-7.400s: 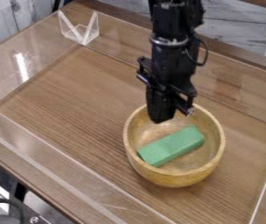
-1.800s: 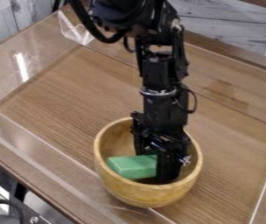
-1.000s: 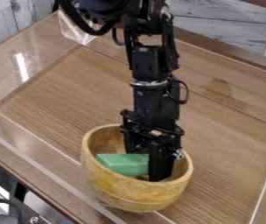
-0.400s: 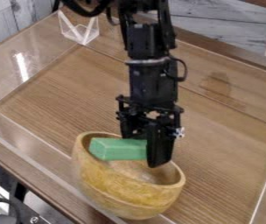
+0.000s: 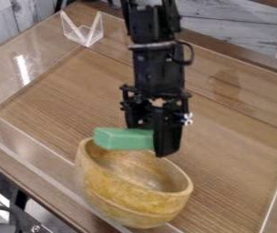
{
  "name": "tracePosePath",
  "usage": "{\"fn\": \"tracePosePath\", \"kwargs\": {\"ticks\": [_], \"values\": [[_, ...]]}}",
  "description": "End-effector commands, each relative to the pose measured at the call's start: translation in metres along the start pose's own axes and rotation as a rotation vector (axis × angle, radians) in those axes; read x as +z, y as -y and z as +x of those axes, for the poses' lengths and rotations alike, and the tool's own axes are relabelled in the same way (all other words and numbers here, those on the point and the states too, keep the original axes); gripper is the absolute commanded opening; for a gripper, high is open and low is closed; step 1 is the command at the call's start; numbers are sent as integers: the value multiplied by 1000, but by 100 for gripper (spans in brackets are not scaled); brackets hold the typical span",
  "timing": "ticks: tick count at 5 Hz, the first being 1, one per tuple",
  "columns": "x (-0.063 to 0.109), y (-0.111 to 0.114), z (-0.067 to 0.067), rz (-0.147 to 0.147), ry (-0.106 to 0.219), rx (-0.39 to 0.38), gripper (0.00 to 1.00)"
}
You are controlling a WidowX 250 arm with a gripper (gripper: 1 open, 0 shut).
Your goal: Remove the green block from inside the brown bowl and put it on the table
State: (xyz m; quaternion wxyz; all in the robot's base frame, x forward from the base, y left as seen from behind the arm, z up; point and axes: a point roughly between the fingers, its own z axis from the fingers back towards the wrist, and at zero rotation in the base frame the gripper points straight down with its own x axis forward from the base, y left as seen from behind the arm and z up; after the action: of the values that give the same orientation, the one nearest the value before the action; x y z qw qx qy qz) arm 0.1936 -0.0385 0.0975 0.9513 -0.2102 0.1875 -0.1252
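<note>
The gripper (image 5: 155, 138) is clamped on one end of the green block (image 5: 123, 138), its dark fingers pinching the right-hand part so that most of the bar sticks out level toward the left. The block hangs in the air just above the far rim of the brown bowl (image 5: 131, 182), clear of the hollow; from this angle it is hard to say whether its underside is fully free of the rim or only barely so. Holding it by the end makes sense, since the fingers had to reach down into the bowl beside the wall, where there was little room to straddle the middle.

The bowl sits near the front edge of the table (image 5: 92, 91), close to the low clear wall (image 5: 25, 146), and looks empty inside. The arm stands nearly upright over it, wrist angled down.

The lifting part looks done. What remains is carrying the block sideways to bare wood, most easily the open stretch behind or left of the bowl, then lowering and letting go. An end grip could let the bar tip, so a gentle move is wise
</note>
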Motion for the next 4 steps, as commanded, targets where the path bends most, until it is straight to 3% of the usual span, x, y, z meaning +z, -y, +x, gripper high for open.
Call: {"fn": "tracePosePath", "kwargs": {"ticks": [1, 4], "values": [[21, 2, 3, 20, 78, -25, 0], [27, -5, 5, -1, 86, -40, 0]]}}
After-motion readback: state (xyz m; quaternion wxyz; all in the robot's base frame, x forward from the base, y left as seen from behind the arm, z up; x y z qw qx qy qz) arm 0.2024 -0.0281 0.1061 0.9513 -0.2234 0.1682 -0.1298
